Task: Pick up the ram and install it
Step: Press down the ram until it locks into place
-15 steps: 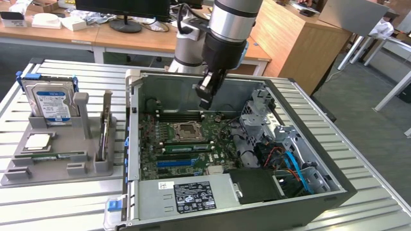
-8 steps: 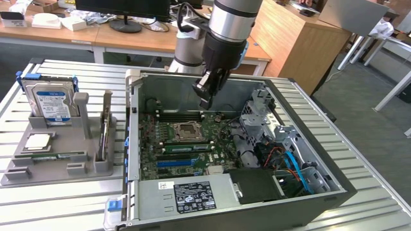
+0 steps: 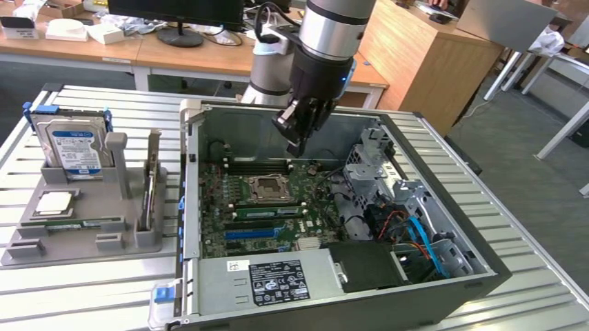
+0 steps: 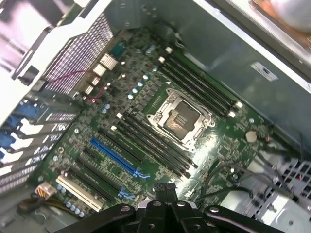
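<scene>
The table of metal slats carries an open computer case at its middle and a grey holder near its edge at the exterior view's left. Inside the case lies the motherboard, with the bare socket between rows of slots, the near row holding a green stick. The gripper hangs over the back of the case, above the board, jaws closed on nothing that I can make out. The ram sits in the holder, long axis running from left to right in the exterior view, well apart from the gripper, toward the exterior view's left. It lies near the holder's front.
</scene>
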Motion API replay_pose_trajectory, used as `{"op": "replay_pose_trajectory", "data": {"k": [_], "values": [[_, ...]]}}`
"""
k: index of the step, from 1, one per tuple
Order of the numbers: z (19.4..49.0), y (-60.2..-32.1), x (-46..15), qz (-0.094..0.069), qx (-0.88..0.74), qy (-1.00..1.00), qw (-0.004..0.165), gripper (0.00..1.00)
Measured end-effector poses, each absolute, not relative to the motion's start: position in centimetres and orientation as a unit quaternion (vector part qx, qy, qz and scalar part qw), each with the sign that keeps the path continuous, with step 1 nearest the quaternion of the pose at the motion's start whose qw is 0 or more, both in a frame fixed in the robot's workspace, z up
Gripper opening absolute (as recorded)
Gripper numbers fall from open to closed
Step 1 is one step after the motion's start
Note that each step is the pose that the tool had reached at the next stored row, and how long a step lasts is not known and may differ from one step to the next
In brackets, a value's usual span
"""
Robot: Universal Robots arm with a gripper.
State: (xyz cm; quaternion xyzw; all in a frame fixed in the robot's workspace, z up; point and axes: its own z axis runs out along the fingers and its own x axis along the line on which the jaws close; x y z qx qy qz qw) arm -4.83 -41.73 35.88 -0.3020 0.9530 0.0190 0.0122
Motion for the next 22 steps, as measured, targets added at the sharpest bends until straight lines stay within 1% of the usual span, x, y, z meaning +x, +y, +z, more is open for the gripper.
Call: {"op": "replay_pose_trajectory", "data": {"k": [22], "values": [[35.85, -41.73, -4.83, 0.016, -0.108, 0.994, 0.016, 0.1]]}}
